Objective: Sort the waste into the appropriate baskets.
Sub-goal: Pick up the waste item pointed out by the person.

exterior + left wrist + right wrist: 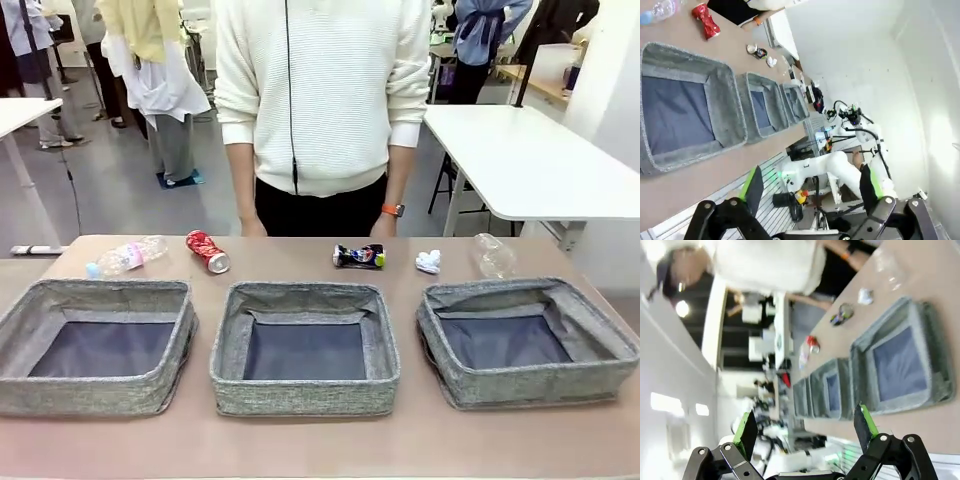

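Facing the brown surface (300, 445), the left gripper (809, 181) and right gripper (805, 416) hang with jaws wide apart, gripping nothing, three baskets (300, 292) ahead of them, and beyond those the bottle (127, 256) lies crosswise, cap toward the left gripper's side.

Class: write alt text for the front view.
Three empty grey woven baskets line a brown table; beyond them, before a standing person, lie a clear bottle, dented red can, dark blue can, white paper ball and clear cup.

Three baskets (100, 292) (305, 293) (500, 292), two cans (207, 251) (359, 257), one bottle (128, 256), one cup (494, 255), one paper ball (428, 262).
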Controlling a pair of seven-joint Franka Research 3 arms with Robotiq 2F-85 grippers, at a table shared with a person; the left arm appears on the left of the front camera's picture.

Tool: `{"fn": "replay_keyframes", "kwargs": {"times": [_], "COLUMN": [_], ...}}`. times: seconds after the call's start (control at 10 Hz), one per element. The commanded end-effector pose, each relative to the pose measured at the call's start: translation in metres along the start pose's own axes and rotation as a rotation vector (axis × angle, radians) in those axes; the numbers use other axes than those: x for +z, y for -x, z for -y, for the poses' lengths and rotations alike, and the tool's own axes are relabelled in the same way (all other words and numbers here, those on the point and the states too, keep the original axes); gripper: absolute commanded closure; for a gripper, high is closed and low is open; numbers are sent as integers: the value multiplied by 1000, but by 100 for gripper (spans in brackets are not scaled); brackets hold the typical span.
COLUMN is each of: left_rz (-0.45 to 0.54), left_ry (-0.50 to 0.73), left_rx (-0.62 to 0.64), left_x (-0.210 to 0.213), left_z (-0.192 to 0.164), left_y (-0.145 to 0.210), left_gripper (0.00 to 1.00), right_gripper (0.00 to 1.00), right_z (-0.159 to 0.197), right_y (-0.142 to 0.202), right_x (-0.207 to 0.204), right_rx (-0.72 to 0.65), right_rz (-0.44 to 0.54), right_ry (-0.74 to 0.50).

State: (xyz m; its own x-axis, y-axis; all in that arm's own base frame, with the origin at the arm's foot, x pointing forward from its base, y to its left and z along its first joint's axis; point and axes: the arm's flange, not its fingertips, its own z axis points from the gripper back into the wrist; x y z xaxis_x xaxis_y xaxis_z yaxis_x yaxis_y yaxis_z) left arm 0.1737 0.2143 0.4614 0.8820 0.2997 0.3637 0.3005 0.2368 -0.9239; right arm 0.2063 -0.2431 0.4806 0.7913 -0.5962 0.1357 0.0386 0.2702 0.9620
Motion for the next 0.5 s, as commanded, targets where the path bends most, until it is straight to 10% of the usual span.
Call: {"fn": "replay_keyframes", "kwargs": {"times": [0.0, 0.4], "left_rz": [-74, -74], "left_ry": [-32, -32], "left_rx": [-134, -134], "left_x": [-30, -30], "left_z": [51, 51], "left_y": [-13, -13], "left_gripper": [0, 0], "right_gripper": [0, 0], "right_z": [-40, -40], "right_y": [17, 17], "right_x": [-12, -12], "right_rx": [104, 104], "right_rz": [-81, -81], "right_ry": [13, 13]}}
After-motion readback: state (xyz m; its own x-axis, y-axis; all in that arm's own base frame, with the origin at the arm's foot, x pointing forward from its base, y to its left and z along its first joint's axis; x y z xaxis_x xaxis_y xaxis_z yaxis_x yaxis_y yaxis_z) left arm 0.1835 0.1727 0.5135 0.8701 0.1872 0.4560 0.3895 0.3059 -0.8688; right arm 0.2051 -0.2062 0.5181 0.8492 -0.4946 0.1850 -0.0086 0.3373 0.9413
